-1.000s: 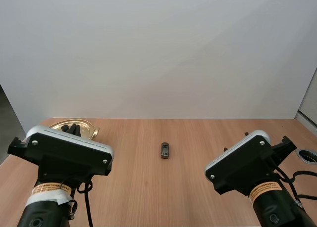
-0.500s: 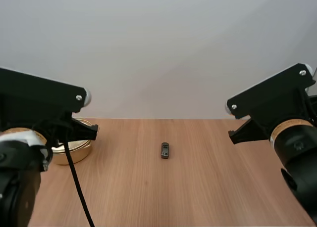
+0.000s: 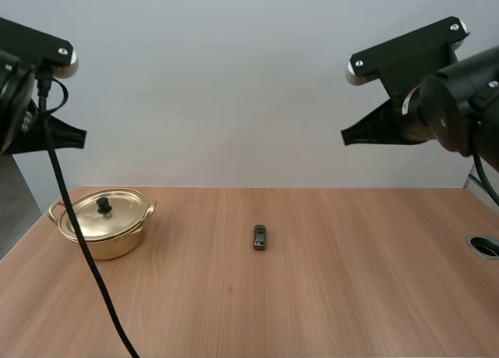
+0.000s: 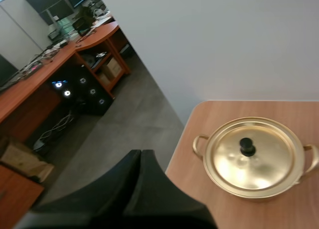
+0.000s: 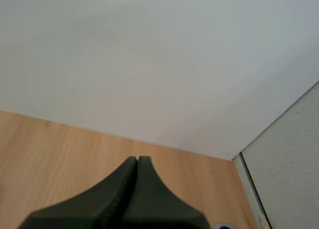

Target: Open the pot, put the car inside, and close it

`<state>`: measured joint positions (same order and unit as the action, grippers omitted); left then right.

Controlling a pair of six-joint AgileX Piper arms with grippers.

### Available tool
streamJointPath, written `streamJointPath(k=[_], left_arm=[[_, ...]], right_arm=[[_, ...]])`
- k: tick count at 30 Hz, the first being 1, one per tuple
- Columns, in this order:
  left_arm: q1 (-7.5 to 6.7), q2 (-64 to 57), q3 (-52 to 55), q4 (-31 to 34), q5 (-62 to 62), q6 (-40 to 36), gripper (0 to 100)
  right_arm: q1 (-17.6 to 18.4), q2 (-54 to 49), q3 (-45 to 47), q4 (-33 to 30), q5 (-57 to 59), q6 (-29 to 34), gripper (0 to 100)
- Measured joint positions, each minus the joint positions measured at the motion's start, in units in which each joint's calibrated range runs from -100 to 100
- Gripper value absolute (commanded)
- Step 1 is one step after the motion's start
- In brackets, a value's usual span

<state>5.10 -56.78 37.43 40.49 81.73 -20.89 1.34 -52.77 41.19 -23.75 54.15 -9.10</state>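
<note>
A golden pot [image 3: 104, 225] stands at the table's left, its lid [image 3: 104, 213] with a black knob [image 3: 104, 206] resting on it. A small dark toy car [image 3: 260, 237] lies on the wood near the table's middle. My left gripper [image 4: 140, 154] is shut into one dark wedge, high up and off the table's left edge, with the pot [image 4: 254, 159] a good way beyond it. My right gripper [image 5: 137, 160] is also shut on nothing, raised above the table's far right corner. Both arms hang high in the high view, left arm [image 3: 23, 85] and right arm [image 3: 437, 93].
A round cable hole [image 3: 485, 246] sits in the table near its right edge. A white wall stands behind the wooden table [image 3: 327, 295].
Both arms have risen from low over the front of the table to high up, uncovering the pot. The right gripper has shut.
</note>
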Motion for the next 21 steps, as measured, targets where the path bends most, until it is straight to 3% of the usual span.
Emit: streamJointPath(k=[5, 7, 10, 16, 17, 21], left_arm=[[0.00, -0.2, -2.1, 4.7, 0.3, 4.6, 0], [0.00, -0.2, -2.1, 4.6, -3.1, 5.2, 5], [0.00, 1.4, -2.1, 3.7, -4.3, 4.0, 30], [0.00, 5.6, -2.1, 3.2, 4.5, 2.6, 99], [0.00, 6.4, -2.1, 3.0, 5.8, 3.5, 100], [0.00, 8.0, -2.1, 3.0, 6.0, 4.7, 100]], right_arm=[[0.0, 5.7, -1.1, 3.3, -3.5, -0.2, 0], [0.0, 5.8, -1.6, 3.3, -2.3, -1.5, 1], [0.0, 7.0, -2.7, 3.5, 2.4, -4.3, 20], [0.0, 9.2, -3.9, 4.0, 14.4, -6.7, 90], [0.0, 9.3, -3.9, 4.6, 15.8, -7.5, 100], [0.0, 9.1, -4.1, 8.2, 15.2, -10.3, 100]])
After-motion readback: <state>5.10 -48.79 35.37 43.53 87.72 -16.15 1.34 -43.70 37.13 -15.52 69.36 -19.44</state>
